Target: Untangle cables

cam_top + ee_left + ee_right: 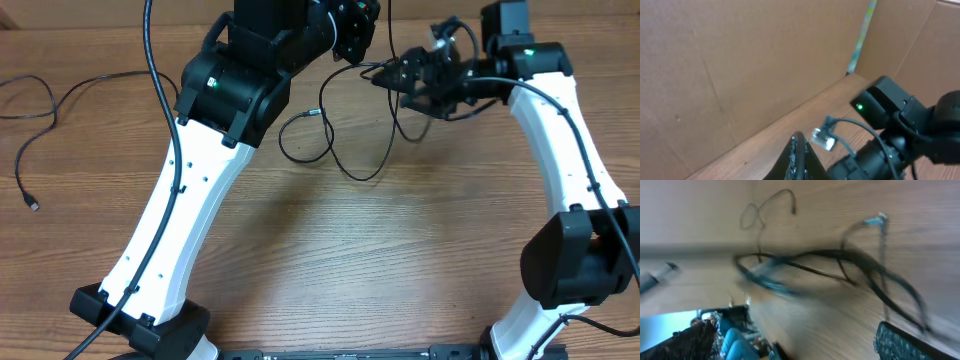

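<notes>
Cables [360,179]: thin black cords bunched at far centre, between left tool [362,50] and right tool [390,78]. Slack loops droop onto the surface [330,270]. One separate cord [40,112] lies far left, well apart.

Left tool: one finger [797,156] shows, silver plug [823,138] just beside it; jaws shut.

Right tool: wrist view blurred, jaws wide open.

Judgement: cords light, limp, likely slippery. Pinch close to a plug end and draw gently so the loops do not tighten.
</notes>
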Motion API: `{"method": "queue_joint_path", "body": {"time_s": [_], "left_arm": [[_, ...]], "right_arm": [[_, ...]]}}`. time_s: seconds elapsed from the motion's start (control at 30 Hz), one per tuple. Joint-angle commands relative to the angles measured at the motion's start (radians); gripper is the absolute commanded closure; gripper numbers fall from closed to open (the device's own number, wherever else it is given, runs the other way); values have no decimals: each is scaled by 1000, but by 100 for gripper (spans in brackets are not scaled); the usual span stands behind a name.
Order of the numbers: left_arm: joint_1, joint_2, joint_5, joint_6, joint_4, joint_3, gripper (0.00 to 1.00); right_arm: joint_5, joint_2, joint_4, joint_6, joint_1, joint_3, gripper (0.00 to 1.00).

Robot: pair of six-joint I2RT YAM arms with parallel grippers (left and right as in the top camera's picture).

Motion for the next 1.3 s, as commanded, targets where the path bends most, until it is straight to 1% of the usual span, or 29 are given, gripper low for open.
{"method": "queue_joint_path", "body": {"time_s": [0.0,0.07,0.13,0.17,0.2,0.23,0.27,0.33,0.4,0.43,0.5,0.63,0.7,0.83,0.93,1.0,1.03,1.1,1.13,1.17,1.27], "left_arm": [[5,8,16,-14,5,2,96],[5,8,16,-14,4,2,96],[5,8,16,-15,4,2,96],[5,8,16,-15,4,2,96],[5,8,16,-14,4,2,96],[5,8,16,-14,5,2,96],[5,8,16,-14,4,2,96],[5,6,16,-14,4,2,95],[6,3,10,-13,4,2,96],[8,2,3,-13,5,2,96],[19,-4,-18,-13,5,3,96],[76,-24,-108,-13,7,3,96],[118,-39,-125,-15,12,3,96],[222,-80,-119,-88,14,3,96],[293,-114,-52,-114,12,3,96],[336,-137,29,-121,13,3,96],[352,-145,71,-132,13,3,96],[370,-155,143,-137,13,3,96],[376,-157,180,-137,13,3,96],[380,-158,216,-137,13,3,96],[379,-156,294,-133,13,3,95]], "right_arm": [[14,-34,85,238,52,-4,0],[76,-34,132,376,70,-4,2],[172,-34,146,518,82,-4,12],[223,-34,143,595,88,-4,24],[256,-34,139,653,92,-4,41],[283,-34,137,708,95,-4,49],[306,-34,136,750,101,-4,55],[339,-34,136,800,107,-4,69],[373,-34,135,818,111,-4,89],[392,-34,128,818,112,-4,96],[420,-34,96,815,112,-4,96],[528,-34,-21,733,112,-4,96],[613,-34,-83,682,111,-4,96],[866,-34,-196,666,111,-4,96],[1016,-34,-225,666,111,-4,96],[1031,-34,-220,665,111,-4,96],[1007,-34,-209,647,111,-4,96],[913,-34,-165,543,111,-4,96],[847,-34,-137,480,112,-4,95],[766,-34,-105,418,112,-3,89],[547,-34,-27,262,112,-3,56]]}}
